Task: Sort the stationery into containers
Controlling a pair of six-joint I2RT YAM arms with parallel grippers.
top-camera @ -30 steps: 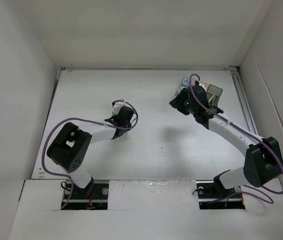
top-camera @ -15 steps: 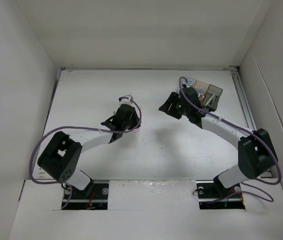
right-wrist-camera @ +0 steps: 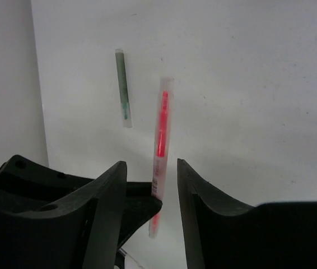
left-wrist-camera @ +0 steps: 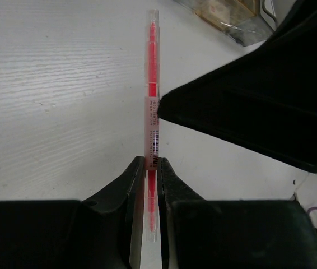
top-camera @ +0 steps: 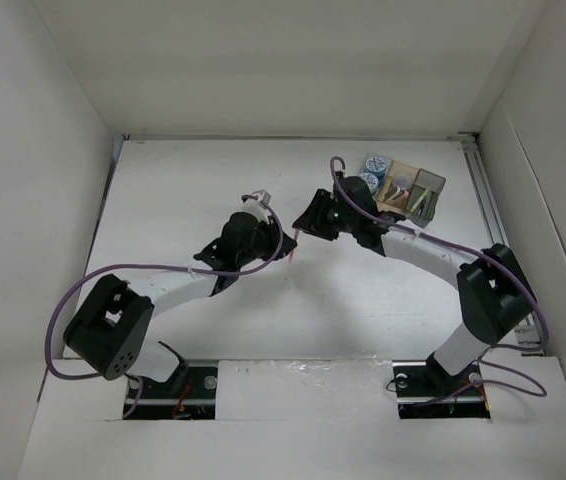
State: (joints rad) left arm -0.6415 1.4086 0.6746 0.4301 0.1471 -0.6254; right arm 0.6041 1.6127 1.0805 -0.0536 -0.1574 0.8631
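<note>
Top view: the left claw (top-camera: 279,248) and right claw (top-camera: 309,222) meet tip to tip above the bench (top-camera: 183,180). One cluster of boxes (top-camera: 426,188) sits back past the right claw's wrist, with two cylinders (top-camera: 373,164) in it.

Left wrist: the left claw pinches one red pen (left-wrist-camera: 152,84) near its tail, and the pen juts ahead.

Right wrist: the right claw stands half-wide astride that pen, not touching. One green pen (right-wrist-camera: 123,95) lies on the bench beyond. If the left claw lets go before the right closes, or the right bites off-centre, the pen could drop or swivel.
</note>
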